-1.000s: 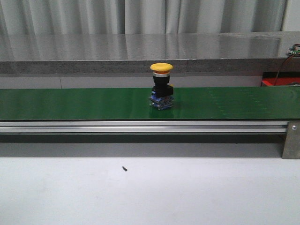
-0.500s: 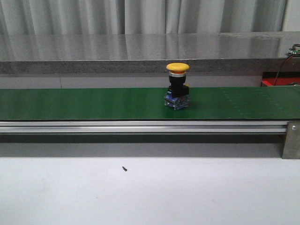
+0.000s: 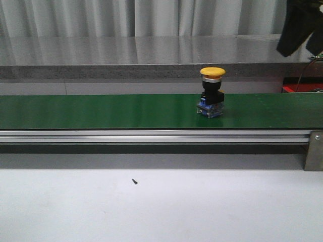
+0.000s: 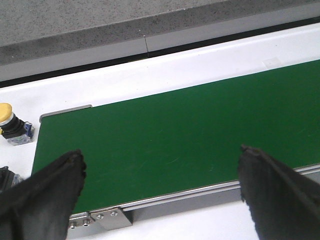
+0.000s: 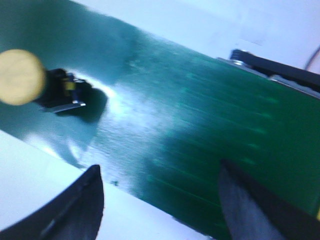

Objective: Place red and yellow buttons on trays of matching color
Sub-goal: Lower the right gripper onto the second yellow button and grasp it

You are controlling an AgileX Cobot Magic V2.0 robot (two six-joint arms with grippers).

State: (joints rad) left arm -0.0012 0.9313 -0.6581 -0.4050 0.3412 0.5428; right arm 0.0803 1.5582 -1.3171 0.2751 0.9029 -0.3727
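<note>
A yellow button (image 3: 212, 94) with a black and blue body stands upright on the green belt (image 3: 101, 111), right of the middle. In the right wrist view the same yellow button (image 5: 21, 77) appears blurred, off to one side of my open right gripper (image 5: 160, 167), which hovers above the belt with nothing between its fingers. A dark part of my right arm (image 3: 298, 27) shows at the front view's top right. My left gripper (image 4: 161, 152) is open and empty over the belt's end. Another yellow button (image 4: 12, 125) stands on the white surface beside that end. No red button is in view, but a red tray shows behind the belt at the front view's right.
The belt's aluminium rail (image 3: 151, 136) runs along its near side, with a bracket (image 3: 314, 150) at the right. A grey stone ledge (image 3: 151, 58) lies behind the belt. A small dark speck (image 3: 134, 181) sits on the white table. Something dark (image 4: 6, 175) peeks from behind my left finger.
The yellow button has travelled to the right along the belt. My right arm has come into the front view at the top right.
</note>
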